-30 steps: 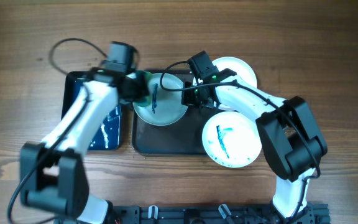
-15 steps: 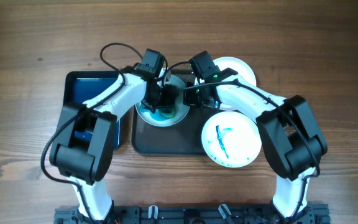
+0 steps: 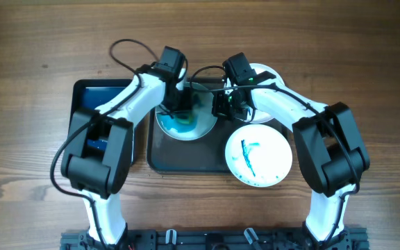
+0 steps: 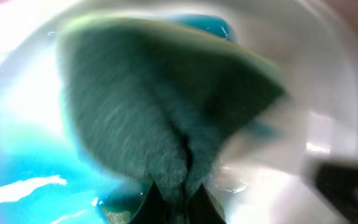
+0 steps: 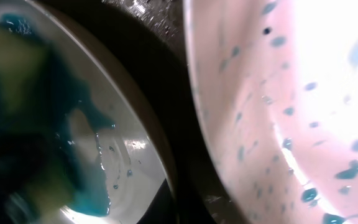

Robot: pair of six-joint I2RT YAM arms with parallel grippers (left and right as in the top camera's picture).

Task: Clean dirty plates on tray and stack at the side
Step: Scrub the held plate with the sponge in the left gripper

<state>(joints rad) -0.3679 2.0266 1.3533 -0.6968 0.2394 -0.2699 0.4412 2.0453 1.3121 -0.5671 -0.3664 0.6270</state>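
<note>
A white plate (image 3: 194,125) smeared with blue lies at the back of the dark tray (image 3: 186,156). My left gripper (image 3: 179,105) is shut on a dark green sponge (image 4: 166,106) and presses it onto this plate. In the left wrist view my fingertips (image 4: 151,205) pinch the sponge's lower edge over blue liquid. My right gripper (image 3: 219,105) sits at the plate's right rim and seems shut on it. The right wrist view shows that rim (image 5: 135,124) close up. A second plate (image 3: 259,156) with blue marks lies at the tray's right edge.
A third white plate (image 3: 269,75) lies behind my right arm and shows speckled blue in the right wrist view (image 5: 278,93). A dark tub (image 3: 89,101) with blue liquid stands left of the tray. Wooden table surrounds everything.
My left arm swung from the tub side onto the plate with the sponge, and the thin blue mark became a wide smear. My right gripper shifted slightly right at the rim.
</note>
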